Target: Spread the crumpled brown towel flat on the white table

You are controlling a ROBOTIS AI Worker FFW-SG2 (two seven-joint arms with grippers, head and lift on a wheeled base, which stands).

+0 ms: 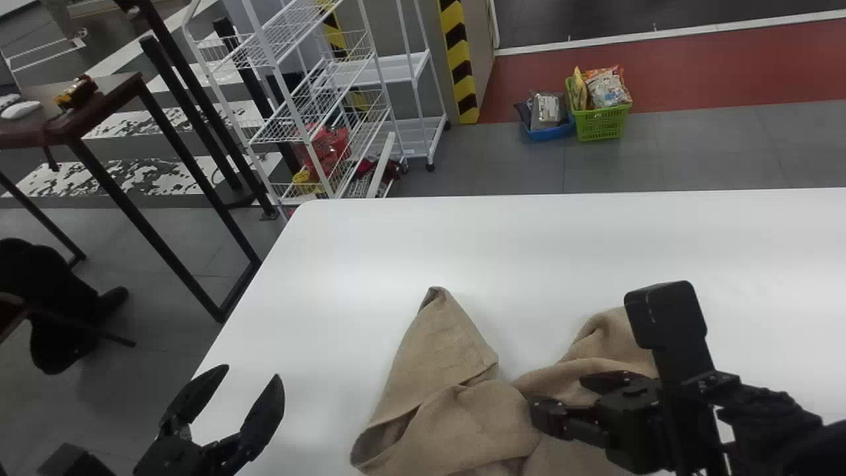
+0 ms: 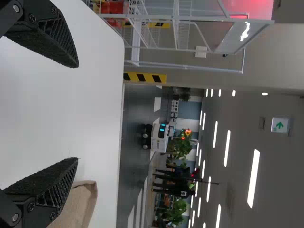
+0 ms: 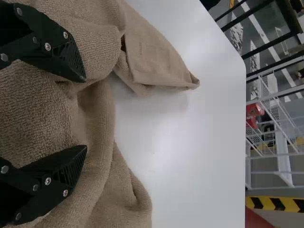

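Towel (image 1: 462, 416) below R gripper (image 1: 560, 396); crumpled

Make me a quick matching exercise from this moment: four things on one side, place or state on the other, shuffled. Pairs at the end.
Things
1. Left pincer
2. Green basket
3. Right pincer
4. Towel

Place or state
A. Open, right at the brown cloth
B. Crumpled and folded over on the white table
C. Open, off to the left of the brown cloth
D. On the floor beyond the table

Pairs: 1-C, 2-D, 3-A, 4-B
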